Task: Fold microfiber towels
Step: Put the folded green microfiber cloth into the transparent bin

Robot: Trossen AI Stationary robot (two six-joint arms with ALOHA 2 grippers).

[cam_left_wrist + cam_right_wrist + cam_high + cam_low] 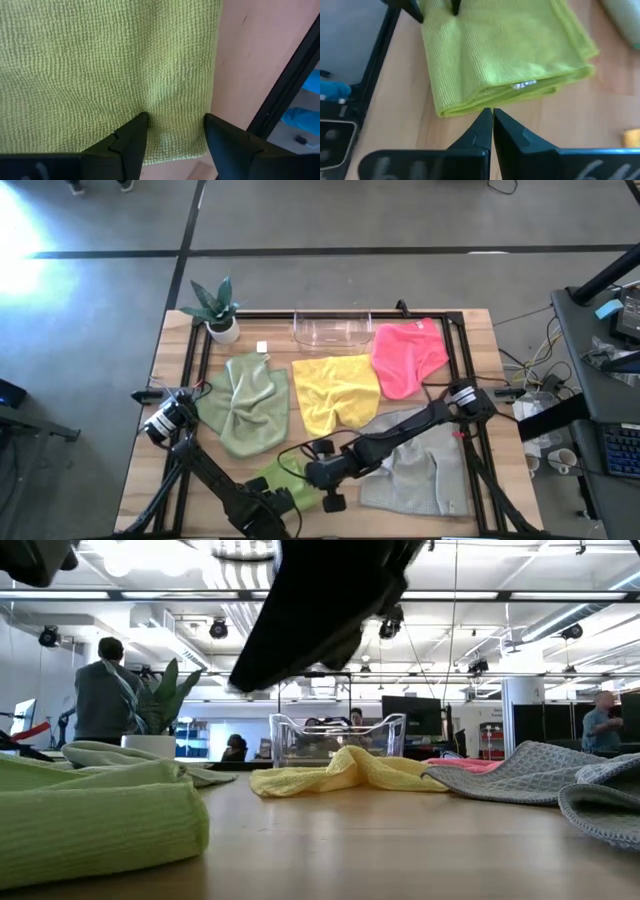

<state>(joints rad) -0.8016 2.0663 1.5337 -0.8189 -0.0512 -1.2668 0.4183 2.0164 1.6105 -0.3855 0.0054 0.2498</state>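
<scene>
lime towel (100, 65): matt cloth, fine waffle weave
grey towel (540, 772): nubbly matt cloth
table (600, 120): smooth pale wood
bin (332, 330): clear glossy plastic

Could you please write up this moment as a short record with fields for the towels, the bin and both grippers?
Lime green towel: folded, near front edge of table
Left gripper: open, over the lime green towel
Right gripper: shut, just beside the lime green towel's folded edge
Sage green towel: crumpled, on the left
Yellow towel: unfolded, at the centre
Pink towel: unfolded, beside the bin
Grey towel: under the right arm
Clear bin: at the back
</scene>
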